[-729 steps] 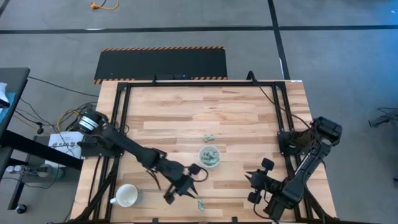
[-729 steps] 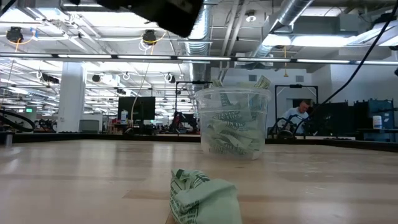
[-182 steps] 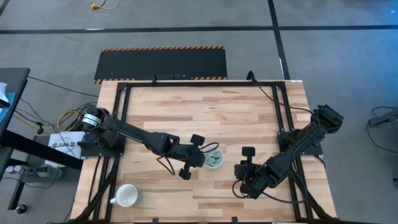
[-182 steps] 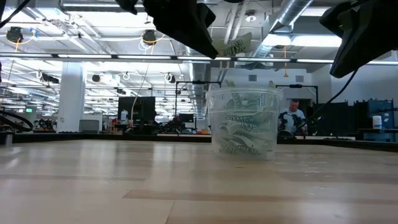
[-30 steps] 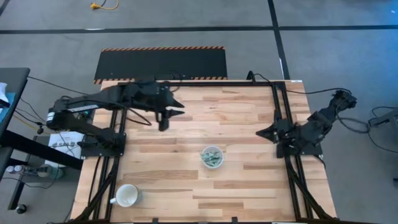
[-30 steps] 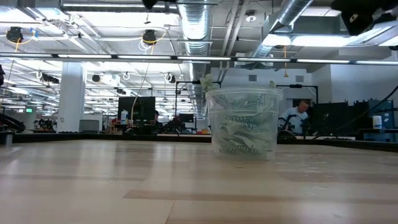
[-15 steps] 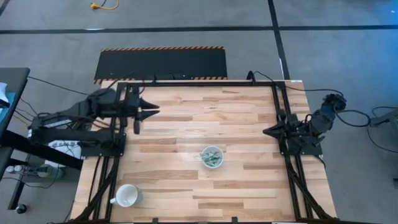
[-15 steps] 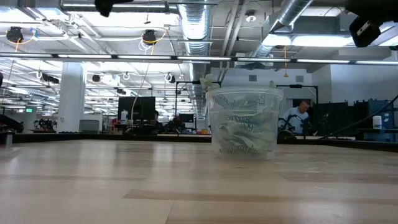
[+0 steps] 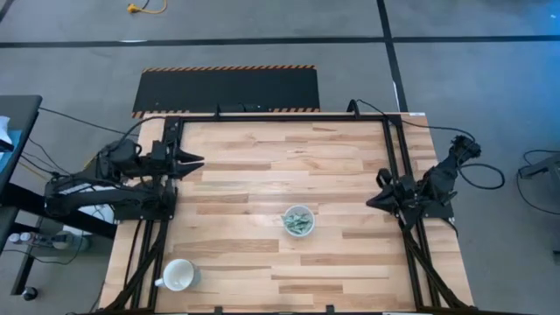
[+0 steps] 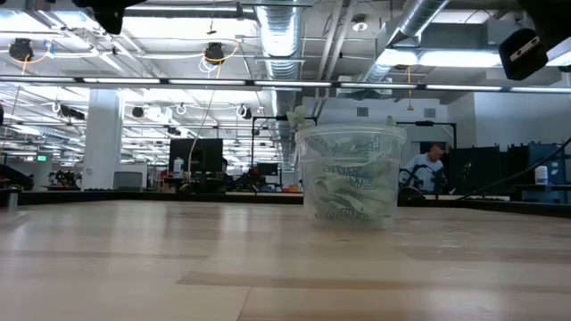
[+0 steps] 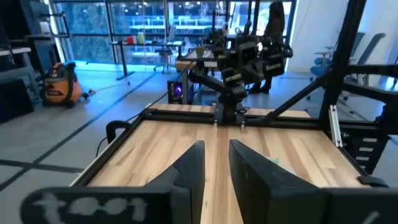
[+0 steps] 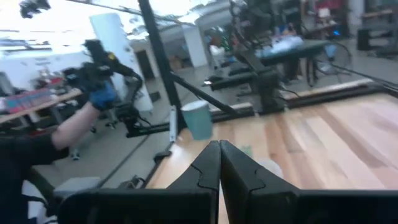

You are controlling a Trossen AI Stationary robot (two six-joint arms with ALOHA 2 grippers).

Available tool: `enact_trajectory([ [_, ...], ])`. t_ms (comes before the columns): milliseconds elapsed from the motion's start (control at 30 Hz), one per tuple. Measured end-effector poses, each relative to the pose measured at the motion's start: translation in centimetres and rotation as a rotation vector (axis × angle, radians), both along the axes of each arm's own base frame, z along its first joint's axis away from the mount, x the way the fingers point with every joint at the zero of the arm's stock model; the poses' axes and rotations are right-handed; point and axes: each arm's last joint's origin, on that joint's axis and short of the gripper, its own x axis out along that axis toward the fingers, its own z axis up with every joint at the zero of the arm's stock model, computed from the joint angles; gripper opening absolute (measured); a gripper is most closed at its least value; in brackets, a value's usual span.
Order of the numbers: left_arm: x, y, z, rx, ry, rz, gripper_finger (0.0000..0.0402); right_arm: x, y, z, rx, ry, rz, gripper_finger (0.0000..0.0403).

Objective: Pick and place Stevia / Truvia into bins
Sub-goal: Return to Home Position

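Two dark arms sit at the sides of the wooden table (image 9: 289, 157). The left gripper (image 9: 194, 160) hangs over the left edge. Its fingers (image 11: 189, 165) have only a thin gap between them, and nothing is in it. The right gripper (image 9: 374, 200) is at the right edge. Its fingers (image 12: 208, 165) are pressed together and hold nothing. The clear cup (image 9: 297, 220) stands upright near the middle of the table, well apart from both grippers. Green and white sachets (image 10: 348, 192) fill it, and a few poke over the rim. A white mug (image 9: 178, 276) stands in a corner on the left side, well apart from the cup.
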Motion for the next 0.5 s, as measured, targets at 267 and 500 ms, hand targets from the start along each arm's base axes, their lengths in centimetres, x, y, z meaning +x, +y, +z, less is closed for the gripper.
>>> enact_trajectory([
  [267,-2.1,-0.5,-1.6,0.001,-0.081,0.0,0.0061,0.5,0.5,-1.4,-0.006,-0.037,0.021,0.0],
  [500,-3.6,-0.8,-3.1,-0.005,-0.155,-0.003,0.0061,0.8,0.9,-2.8,-0.02,-0.102,0.045,0.0],
])
